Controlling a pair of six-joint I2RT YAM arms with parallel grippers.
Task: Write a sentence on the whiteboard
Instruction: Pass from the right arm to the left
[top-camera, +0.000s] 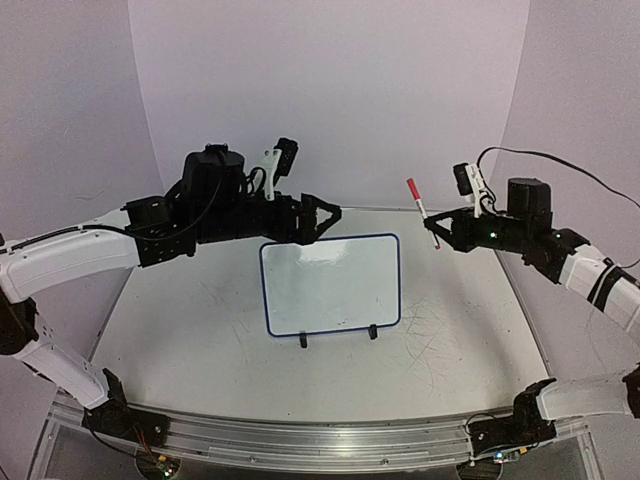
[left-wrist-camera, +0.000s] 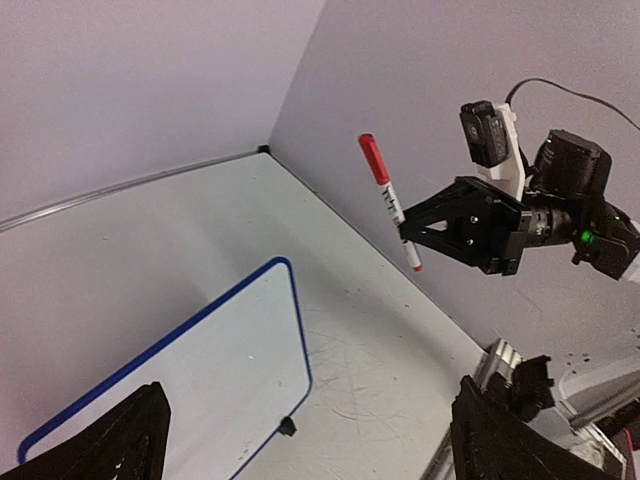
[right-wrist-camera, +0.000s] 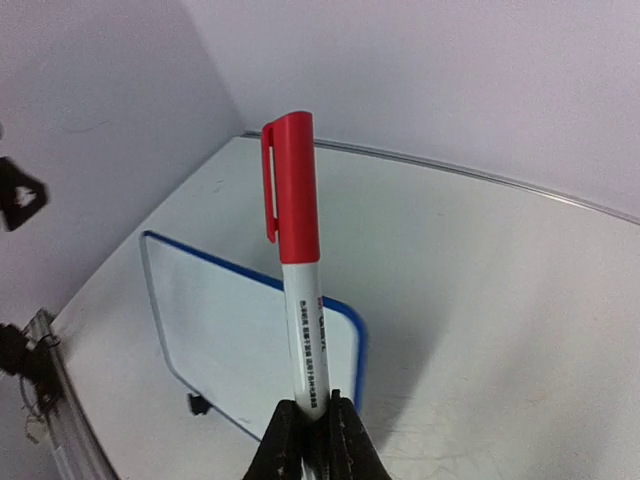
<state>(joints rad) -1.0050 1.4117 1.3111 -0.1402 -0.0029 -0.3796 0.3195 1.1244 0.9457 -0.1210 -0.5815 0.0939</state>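
Two small black feet sit at the near edge of the small glossy white rectangular whiteboard w/ thin dark blue rim, which is mid-table btwn the arms. Its face is blank, no writing shows. Just past the board's far edge my left gripper hangs w/ fingers spread wide, holding nothing. Off the board's far right corner, clear of it, my right gripper is clamped on the lower barrel of a white marker w/ red cap. Cap's on. Marker's long axis is near upright, cap end up & tipped toward the left gripper. I judge uncapping comes first: left is the free hand, cap lies to its right at approx. the same height.
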